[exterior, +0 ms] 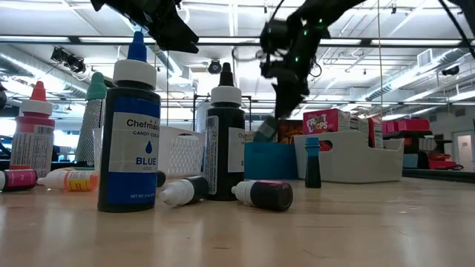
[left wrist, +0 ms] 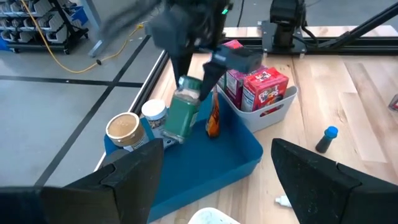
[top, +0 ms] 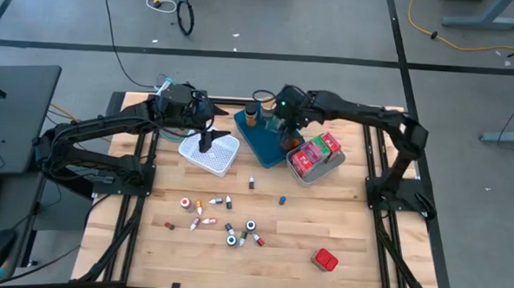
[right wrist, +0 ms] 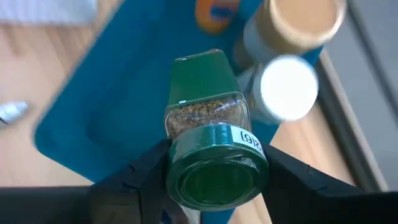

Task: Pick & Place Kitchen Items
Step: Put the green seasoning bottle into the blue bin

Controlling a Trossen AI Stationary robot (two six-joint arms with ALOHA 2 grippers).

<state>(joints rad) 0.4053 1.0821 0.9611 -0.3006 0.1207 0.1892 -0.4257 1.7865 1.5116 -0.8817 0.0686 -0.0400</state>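
While my left arm waits over the white mesh basket (top: pixel 210 154) at the back left of the table, my right gripper (right wrist: pixel 211 167) is clamped on a green-capped spice jar (right wrist: pixel 210 143), its two fingers pressing the jar from either side at the green lid. In my left wrist view the jar (left wrist: pixel 184 114) hangs tilted over the blue tray (left wrist: pixel 211 163), its base low in the tray beside a jar with a tan lid (left wrist: pixel 123 129) and a jar with a white lid (left wrist: pixel 153 112); whether it touches the tray floor I cannot tell. An orange bottle (left wrist: pixel 213 119) stands in the tray just behind it. Next to the tray sits the grey bin (left wrist: pixel 272 107), holding red and pink packets (left wrist: pixel 265 88). My left gripper (top: pixel 205 143) hangs over the basket with its fingers (left wrist: pixel 130 180) spread wide and nothing between them. The remaining small bottles (top: pixel 227 225) lie scattered across the front half of the table, well apart from both arms, some upright and some on their sides, with a red tin (top: pixel 325 260) near the front right. In the low view a blue candy-colour bottle (exterior: pixel 129 141) and a black one (exterior: pixel 225 144) stand upright closest to the camera
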